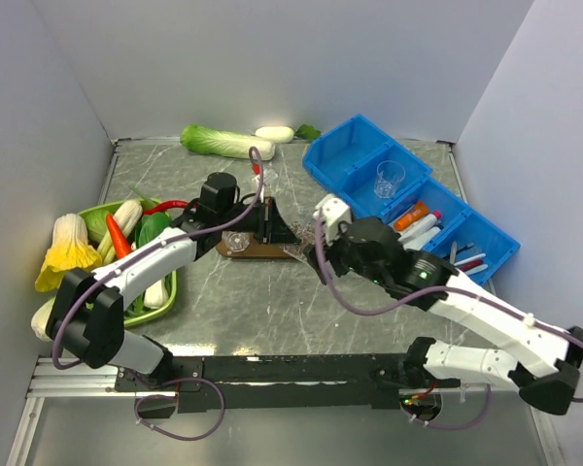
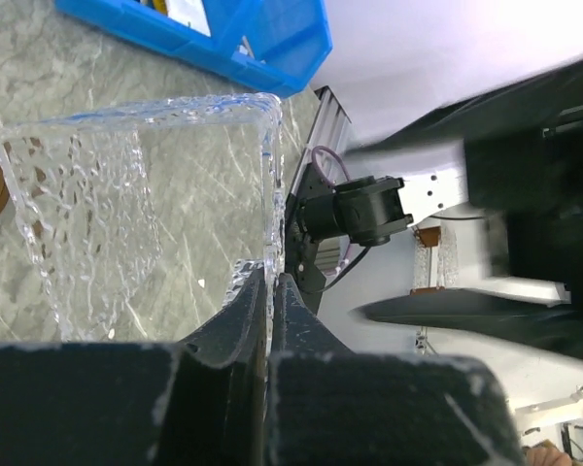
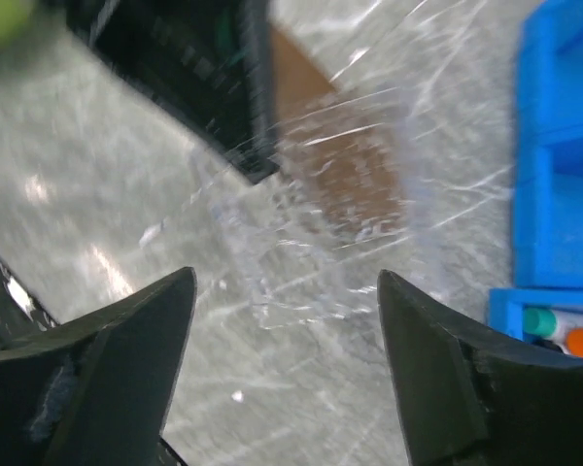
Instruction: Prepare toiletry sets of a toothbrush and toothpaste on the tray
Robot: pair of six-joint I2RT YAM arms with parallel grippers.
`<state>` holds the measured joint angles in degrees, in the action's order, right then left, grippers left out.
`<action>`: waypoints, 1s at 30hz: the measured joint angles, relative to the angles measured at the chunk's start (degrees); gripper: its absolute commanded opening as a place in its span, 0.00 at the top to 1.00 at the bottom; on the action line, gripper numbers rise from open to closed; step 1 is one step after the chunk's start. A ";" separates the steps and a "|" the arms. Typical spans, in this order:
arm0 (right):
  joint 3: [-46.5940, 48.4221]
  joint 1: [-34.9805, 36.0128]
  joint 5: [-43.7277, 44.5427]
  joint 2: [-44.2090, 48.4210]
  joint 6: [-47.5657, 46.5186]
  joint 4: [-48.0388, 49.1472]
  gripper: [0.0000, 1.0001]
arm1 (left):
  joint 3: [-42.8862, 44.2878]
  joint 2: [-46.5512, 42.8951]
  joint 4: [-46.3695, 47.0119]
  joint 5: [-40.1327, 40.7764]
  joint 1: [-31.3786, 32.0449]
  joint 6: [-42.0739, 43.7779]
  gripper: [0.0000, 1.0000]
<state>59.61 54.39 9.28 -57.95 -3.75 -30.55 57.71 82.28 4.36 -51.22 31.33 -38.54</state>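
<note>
Left pincer (image 2: 272,280) is clamped on the clear cup (image 2: 107,194) wall, likely steadying it in the air above the tabletop, for loading. Right pincer (image 3: 287,291) gapes wide, apparently empty; the cup ahead is blurred. Toothpaste (image 1: 414,214) lies in the right blue bin (image 1: 447,194).

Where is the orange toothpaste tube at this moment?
In the top view the toothpaste lies right of centre, in the middle compartment of the blue bins, beside white tubes, off to the right of the tray.
</note>
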 measured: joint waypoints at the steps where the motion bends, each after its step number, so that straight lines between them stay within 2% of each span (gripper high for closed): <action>1: -0.07 0.00 0.96 1.07 0.98 0.33 0.07 | -0.55 -0.09 0.48 0.24 0.04 -0.22 0.99; 3: -0.92 -0.09 3.87 4.48 4.46 2.25 0.06 | -1.55 -0.24 1.36 1.14 0.07 -0.87 0.99; 8: -5.51 -3.48 7.10 9.88 13.38 5.84 0.15 | -4.26 -2.19 3.65 5.16 0.11 -2.14 0.99; 14: -10.49 -12.74 1.57 9.33 22.77 7.85 0.20 | -6.97 -6.95 5.86 9.79 0.11 -3.06 0.99; 27: -12.48 -13.14 -6.56 4.13 30.47 14.97 0.31 | -7.34 -8.85 6.99 13.55 0.13 -2.89 0.99; 30: -13.77 -13.14 -6.45 3.69 31.69 16.15 0.37 | -7.32 -8.83 6.99 13.62 0.13 -2.86 0.99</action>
<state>45.84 41.25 2.83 -54.26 27.94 -14.39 50.39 73.45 11.35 -37.60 31.46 -41.41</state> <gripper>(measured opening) 0.679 0.036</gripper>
